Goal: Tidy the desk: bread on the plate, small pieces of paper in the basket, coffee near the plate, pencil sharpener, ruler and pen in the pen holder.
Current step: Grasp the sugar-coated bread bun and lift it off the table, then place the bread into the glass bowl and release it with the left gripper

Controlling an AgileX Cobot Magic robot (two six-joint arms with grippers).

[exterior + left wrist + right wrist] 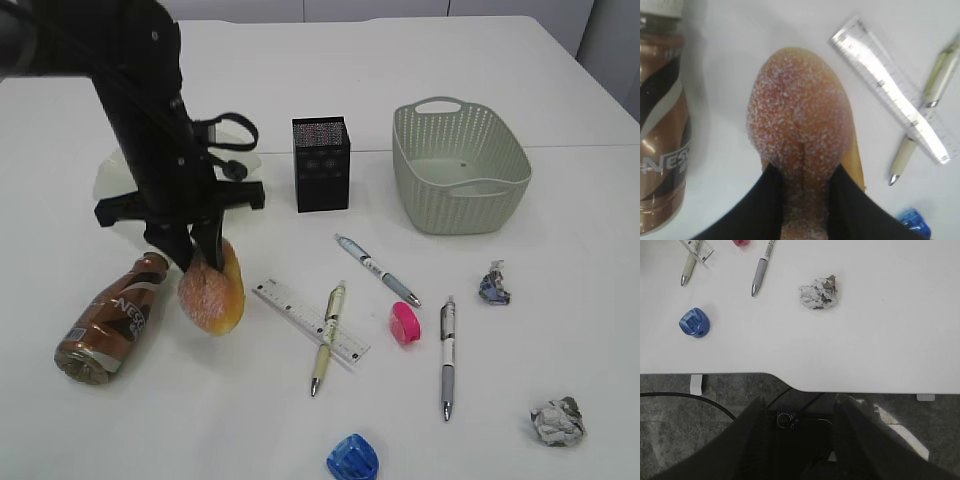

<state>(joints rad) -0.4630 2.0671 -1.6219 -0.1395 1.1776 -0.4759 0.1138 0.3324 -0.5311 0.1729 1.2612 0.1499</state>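
Now left gripper [805,200] clamped on bread [800,115]; right gripper [800,440] parted, empty.

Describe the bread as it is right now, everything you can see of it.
The bread is an oval golden-brown bun, its reddish top dusted with white sugar grains and its underside smoother and paler. It looks soft. It is tipped on edge, sugared face toward the coffee lying beside it, apart from it. The left gripper is closed on its upper end, both black fingers pressing into the crust. Whether it touches the desk is unclear. It is not on the plate.
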